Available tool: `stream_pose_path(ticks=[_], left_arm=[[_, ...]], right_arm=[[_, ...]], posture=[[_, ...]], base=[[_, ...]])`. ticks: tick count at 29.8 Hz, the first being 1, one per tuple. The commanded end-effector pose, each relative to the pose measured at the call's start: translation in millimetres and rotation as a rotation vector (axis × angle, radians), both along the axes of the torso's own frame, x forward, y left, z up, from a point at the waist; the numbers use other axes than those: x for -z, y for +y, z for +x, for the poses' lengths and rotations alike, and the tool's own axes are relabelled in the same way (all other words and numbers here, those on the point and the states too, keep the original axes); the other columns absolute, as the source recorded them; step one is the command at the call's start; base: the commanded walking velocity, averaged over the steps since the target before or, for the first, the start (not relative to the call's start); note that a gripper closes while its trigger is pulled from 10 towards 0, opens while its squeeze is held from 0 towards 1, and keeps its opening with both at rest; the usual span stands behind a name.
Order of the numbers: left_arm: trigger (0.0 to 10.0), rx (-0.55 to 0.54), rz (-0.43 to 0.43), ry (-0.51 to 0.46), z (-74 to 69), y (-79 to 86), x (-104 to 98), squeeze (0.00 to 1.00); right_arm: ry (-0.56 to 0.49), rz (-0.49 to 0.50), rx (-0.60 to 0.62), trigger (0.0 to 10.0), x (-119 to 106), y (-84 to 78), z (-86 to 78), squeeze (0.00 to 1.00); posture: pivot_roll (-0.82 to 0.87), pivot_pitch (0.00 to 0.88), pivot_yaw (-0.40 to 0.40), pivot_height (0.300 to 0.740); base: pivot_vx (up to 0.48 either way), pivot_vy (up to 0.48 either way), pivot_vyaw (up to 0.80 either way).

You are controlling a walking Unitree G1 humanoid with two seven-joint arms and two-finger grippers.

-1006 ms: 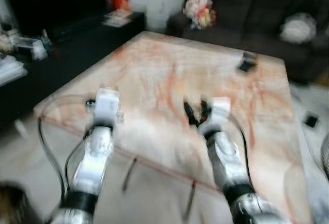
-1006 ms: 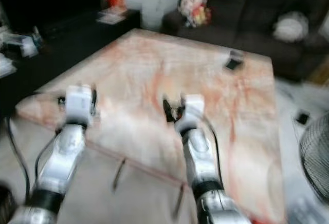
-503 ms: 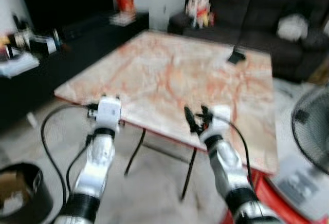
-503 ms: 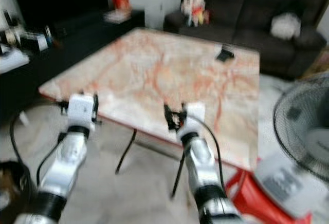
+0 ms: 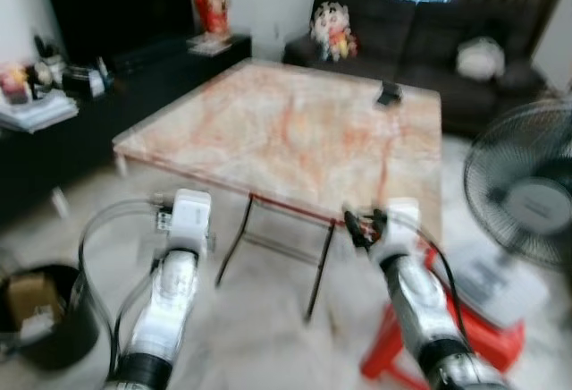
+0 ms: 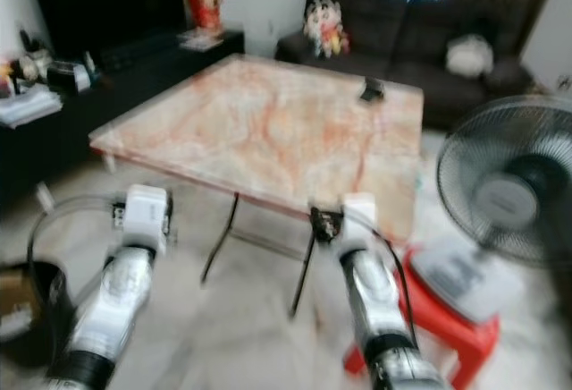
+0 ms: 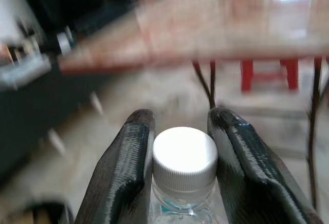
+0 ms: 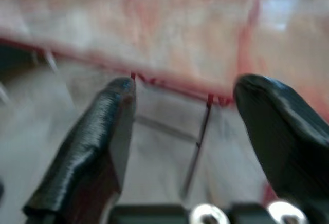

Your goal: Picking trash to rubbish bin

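Bottle, clear plastic with a white cap, sits pinched between the two black fingers of the left tool, its neck pointing up so that its long axis runs across the tool's own line. That tool is held out low in front of the robot, above pale floor and short of the desk's near edge.

Down at the robot's left, on the floor beside the dark cabinet, stands a black rubbish bin with a cardboard scrap showing in its mouth. The bin lies left of and below the loaded tool, so the left arm is the nearer one by far; the drop looks to need a swing leftward and down until the bottle hangs over the opening.

The right tool is spread wide with nothing between its fingers, reaching toward the red rim of the marble-patterned desk. A small dark object rests near the desk's far edge; what it is cannot be told. A standing fan and a red stool are on the right, a dark sofa beyond.
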State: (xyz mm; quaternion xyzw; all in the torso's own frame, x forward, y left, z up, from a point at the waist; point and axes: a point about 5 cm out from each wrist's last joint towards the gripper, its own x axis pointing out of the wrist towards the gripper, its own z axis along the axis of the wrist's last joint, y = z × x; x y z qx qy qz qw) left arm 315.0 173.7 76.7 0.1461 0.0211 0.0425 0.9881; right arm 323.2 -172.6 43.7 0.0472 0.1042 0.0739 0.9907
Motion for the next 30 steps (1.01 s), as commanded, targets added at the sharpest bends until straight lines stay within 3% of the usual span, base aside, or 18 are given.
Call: stream_pose_path(ticks=[1,7,11,12,16,19,20,21,24,26,30], left_arm=[[10.0,0.000,-0.048,0.099,-8.1,1.0,22.3,0.00],[10.0,-0.094,-0.088,0.354,-41.5,20.6,77.6,0.00],[10.0,-0.118,-0.086,0.480,-62.1,25.3,101.7,0.00],[10.0,-0.118,-0.086,0.480,-62.1,25.3,101.7,0.00],[10.0,-0.147,-0.111,0.645,-92.1,26.9,130.4,0.00],[10.0,-0.171,-0.127,0.790,-121.6,24.8,151.3,0.00],[10.0,-0.194,-0.140,0.861,-138.5,24.2,160.7,0.00],[10.0,-0.203,-0.144,0.887,-144.9,24.0,164.0,0.00],[10.0,-0.203,-0.144,0.893,-146.5,23.8,164.7,0.00],[10.0,-0.209,-0.161,0.904,-157.3,21.3,169.3,0.00],[10.0,-0.230,-0.171,0.903,-160.0,24.1,170.0,0.00]], right_arm=[[0.102,-0.030,0.046,10.0,16.9,-14.8,-11.1,0.00],[0.339,-0.053,0.161,10.0,60.0,-44.4,-53.5,0.00],[0.455,-0.037,0.221,10.0,80.3,-54.0,-79.3,0.00],[0.455,-0.037,0.221,10.0,80.3,-54.0,-79.3,0.00],[0.567,-0.011,0.275,10.0,98.9,-56.1,-105.0,0.00],[0.628,-0.019,0.272,10.0,108.8,-52.6,-119.4,0.00],[0.653,-0.031,0.270,10.0,112.7,-51.0,-125.4,0.00],[0.662,-0.034,0.272,10.0,114.0,-50.7,-127.5,0.00],[0.662,-0.029,0.274,10.0,114.2,-50.7,-128.0,0.00],[0.676,-0.022,0.297,10.0,116.3,-53.5,-133.0,0.00],[0.684,-0.036,0.282,10.0,116.7,-54.0,-133.7,0.00]], posture=[[-0.01,0.002,-0.091,0.740],[-0.01,0.012,-0.096,0.740],[-0.01,0.023,-0.098,0.740],[-0.01,0.023,-0.098,0.740],[-0.01,0.029,-0.095,0.740],[-0.01,0.030,-0.094,0.740],[-0.01,0.031,-0.092,0.740],[-0.01,0.031,-0.092,0.740],[-0.02,0.030,-0.087,0.740],[-0.01,0.034,-0.093,0.740],[-0.01,0.037,-0.098,0.740]], base=[[0.000,0.000,0.00],[0.000,0.000,0.00],[0.000,0.000,0.00],[0.000,0.000,0.00],[0.000,0.000,0.00],[0.000,0.000,0.00],[0.000,0.000,0.00],[0.000,0.000,0.00],[0.000,0.000,0.42],[0.000,0.000,0.80],[0.000,0.000,0.80]])
